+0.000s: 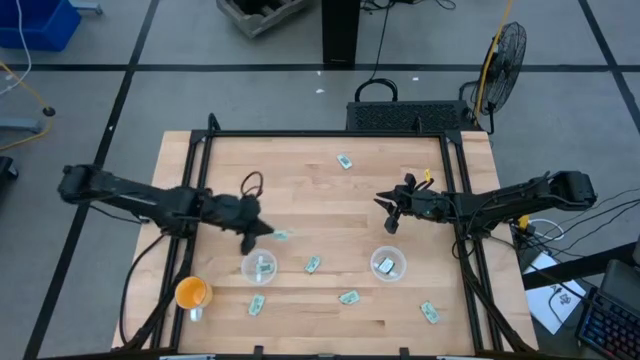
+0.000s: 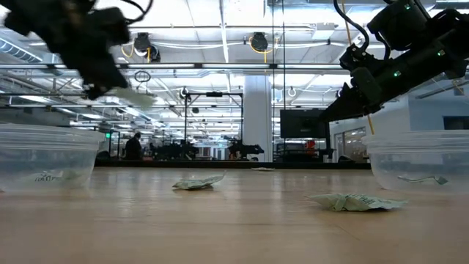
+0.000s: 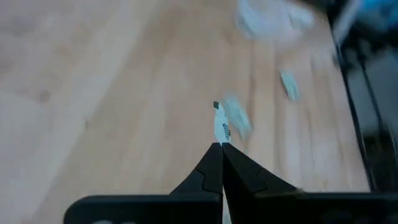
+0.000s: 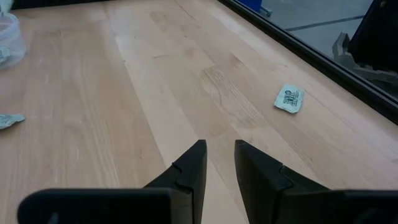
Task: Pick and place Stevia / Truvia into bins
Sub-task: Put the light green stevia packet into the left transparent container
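Observation:
Small pale green and white Stevia packets lie flat on the wooden table, among them one near the far edge (image 1: 345, 160), one between the bins (image 1: 313, 264) and one nearer the front (image 1: 348, 297). Two clear cup bins stand near the front, the left bin (image 1: 259, 267) and the right bin (image 1: 387, 264), each with a packet inside. My left gripper (image 1: 262, 231) hangs above the table just beyond the left bin, shut on a packet (image 1: 282, 236). My right gripper (image 1: 390, 212) is open and empty, above bare wood beyond the right bin. My left gripper pinches one Stevia packet by its end (image 3: 221, 138) between the two fingertips (image 3: 212, 157). The packet sticks out past the fingertips, seen edge-on in the left wrist view. It is lifted clear of the table (image 2: 133, 97), well above the left bin's rim.
An orange cup (image 1: 192, 292) stands at the front left, near the left bin. Two more packets lie near the front edge (image 1: 256, 305) (image 1: 430, 313). A black frame (image 1: 460, 200) borders the table. Bare wood lies in the middle between the arms.

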Motion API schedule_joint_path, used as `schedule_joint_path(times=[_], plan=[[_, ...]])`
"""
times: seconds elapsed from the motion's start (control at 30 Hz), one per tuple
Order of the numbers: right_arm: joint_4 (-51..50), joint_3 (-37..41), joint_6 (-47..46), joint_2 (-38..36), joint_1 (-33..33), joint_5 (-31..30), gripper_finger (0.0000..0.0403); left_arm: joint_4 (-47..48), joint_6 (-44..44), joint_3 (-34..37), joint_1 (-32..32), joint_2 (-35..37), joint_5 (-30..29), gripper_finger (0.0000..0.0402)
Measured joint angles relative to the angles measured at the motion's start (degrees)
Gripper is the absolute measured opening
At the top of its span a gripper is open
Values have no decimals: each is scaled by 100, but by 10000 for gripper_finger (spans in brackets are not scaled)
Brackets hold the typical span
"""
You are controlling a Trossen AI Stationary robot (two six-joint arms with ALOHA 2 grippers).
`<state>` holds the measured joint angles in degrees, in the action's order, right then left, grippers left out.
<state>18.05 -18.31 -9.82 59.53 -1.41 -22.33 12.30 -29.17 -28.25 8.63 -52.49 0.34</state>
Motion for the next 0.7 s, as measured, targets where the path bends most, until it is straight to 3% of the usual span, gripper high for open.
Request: schedule_joint_path(times=[0.13,0.27,0.47,0.7], plan=[[2,0,0,0,0,0,75,1074,170,0,619,525,227,2],[4,0,0,0,0,0,75,1581,-260,0,1060,597,163,3],[17,0,0,0,0,0,75,1539,-515,0,1362,208,-103,3],[30,0,-2,0,0,0,75,1278,-582,0,1491,-592,332,3]])
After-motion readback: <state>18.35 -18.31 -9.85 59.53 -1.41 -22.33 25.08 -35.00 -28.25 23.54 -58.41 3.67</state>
